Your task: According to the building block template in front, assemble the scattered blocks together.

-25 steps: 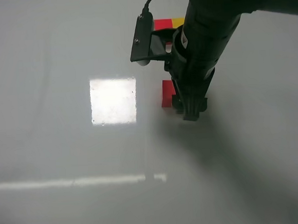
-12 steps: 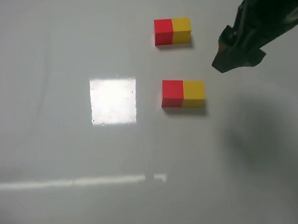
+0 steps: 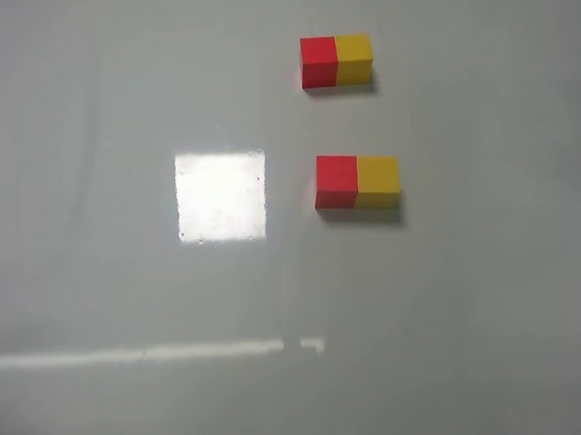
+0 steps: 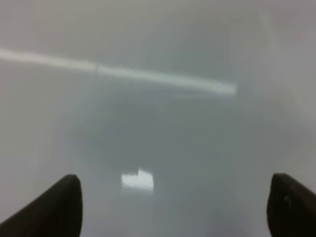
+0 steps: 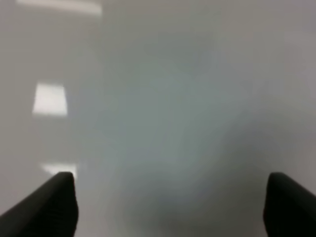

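Observation:
In the exterior high view the building block template [image 3: 336, 60], a small red-and-yellow bar, lies at the far side of the grey table. Nearer, the scattered blocks lie side by side and touching: the red cube [image 3: 336, 181] on the left, the yellow cube [image 3: 377, 181] on the right. Neither arm shows in that view. In the left wrist view my left gripper [image 4: 175, 207] is open with nothing between its fingertips. In the right wrist view my right gripper [image 5: 170, 205] is open and empty. No block shows in either wrist view.
A bright square glare patch [image 3: 221, 196] lies on the glossy grey table [image 3: 134, 401] left of the blocks. A thin bright reflected line [image 3: 152, 354] crosses the near left part of the table.
The right arm, which was over the blocks a second ago, has lifted away to the upper right and left the exterior view. The red and yellow cubes stay joined on the table.

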`<move>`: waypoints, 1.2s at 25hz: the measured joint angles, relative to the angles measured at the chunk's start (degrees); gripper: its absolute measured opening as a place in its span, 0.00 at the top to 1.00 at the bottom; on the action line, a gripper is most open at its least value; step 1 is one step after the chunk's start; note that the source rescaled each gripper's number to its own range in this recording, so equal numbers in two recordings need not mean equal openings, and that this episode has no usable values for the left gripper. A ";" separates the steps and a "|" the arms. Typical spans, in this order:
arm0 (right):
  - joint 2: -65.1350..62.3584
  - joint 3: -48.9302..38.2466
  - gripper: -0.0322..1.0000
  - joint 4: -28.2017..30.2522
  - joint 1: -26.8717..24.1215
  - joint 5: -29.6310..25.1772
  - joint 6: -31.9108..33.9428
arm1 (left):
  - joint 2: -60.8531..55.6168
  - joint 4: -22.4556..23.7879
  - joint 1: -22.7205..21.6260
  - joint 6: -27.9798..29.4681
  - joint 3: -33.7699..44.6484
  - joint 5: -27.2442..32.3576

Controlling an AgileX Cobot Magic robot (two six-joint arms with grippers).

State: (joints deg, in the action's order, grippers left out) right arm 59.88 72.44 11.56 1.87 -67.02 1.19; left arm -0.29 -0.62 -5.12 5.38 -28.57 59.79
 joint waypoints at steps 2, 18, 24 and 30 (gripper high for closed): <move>-4.49 -7.93 0.25 -0.89 -2.48 2.22 1.62 | 0.00 0.00 0.00 0.00 0.00 0.00; -50.75 -43.02 0.27 -5.89 -3.56 9.81 0.95 | 0.00 0.00 0.00 0.00 0.00 0.00; -60.12 -43.12 0.27 -5.83 -3.56 10.16 0.24 | 0.00 0.00 0.00 0.00 0.00 0.00; -60.12 -43.36 0.27 -5.83 -3.56 10.21 -0.16 | 0.00 0.05 0.00 0.00 0.00 0.00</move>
State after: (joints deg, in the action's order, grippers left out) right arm -0.24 29.08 5.73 -1.69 -56.81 1.02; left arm -0.29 -0.56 -5.12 5.38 -28.57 59.79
